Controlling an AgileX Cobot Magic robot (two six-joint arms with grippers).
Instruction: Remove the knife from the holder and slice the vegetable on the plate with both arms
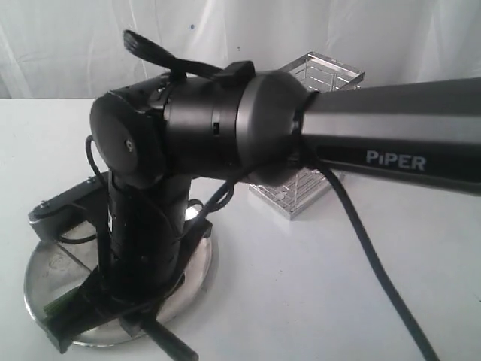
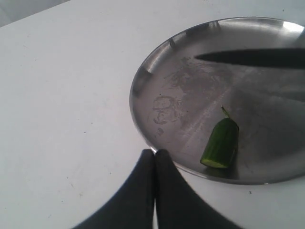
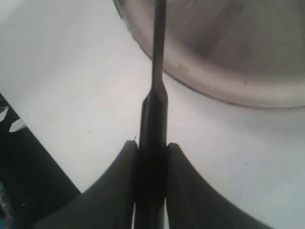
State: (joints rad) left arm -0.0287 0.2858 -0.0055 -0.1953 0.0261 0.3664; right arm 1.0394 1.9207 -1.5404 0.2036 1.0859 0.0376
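The steel plate [image 1: 45, 272] [image 2: 190, 95] [image 3: 228, 47] lies at the table's front left. A short dark green vegetable [image 2: 220, 143] [image 1: 58, 304] piece with stem and one pale cut face rests on it near the rim. My right gripper [image 3: 152, 148] is shut on the knife's black handle [image 3: 153, 119], outside the plate's rim. The black blade [image 2: 252, 58] reaches over the plate, apart from the vegetable. My left gripper [image 2: 155, 152] is shut and empty, its tips at the plate's rim, a short way from the vegetable. In the exterior view the right arm [image 1: 391, 150] hides part of the plate.
The wire holder [image 1: 319, 75] stands at the back, half hidden behind the right arm. A black cable [image 1: 361, 241] hangs from that arm over the white table. A dark shape [image 3: 19, 181] fills one corner of the right wrist view.
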